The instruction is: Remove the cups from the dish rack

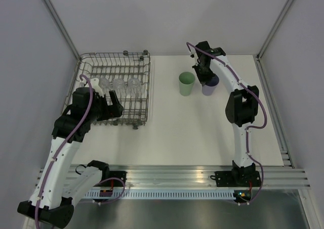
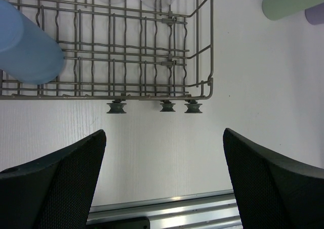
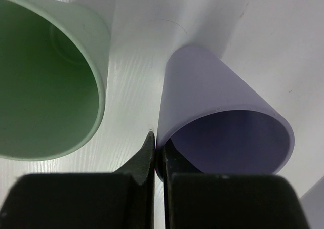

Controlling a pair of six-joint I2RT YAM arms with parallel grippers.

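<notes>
A dish rack [image 1: 148, 87] sits at the far left of the table [image 1: 202, 138]. Inside it, what look like four tumblers [image 1: 119, 85] form a row across the middle, and a single tumbler [image 2: 25, 47] sits nearer the front edge. Well to the right of the rack, the left-hand tumbler [image 1: 186, 83] and the right-hand tumbler [image 1: 209, 89] stand side by side, narrowly apart.

A wire dish rack [image 1: 150, 90] sits on the white worktop's [image 1: 202, 133] left side. Right of it, a green cup [image 1: 186, 83] and a lavender cup [image 1: 209, 90] stand side by side.
</notes>
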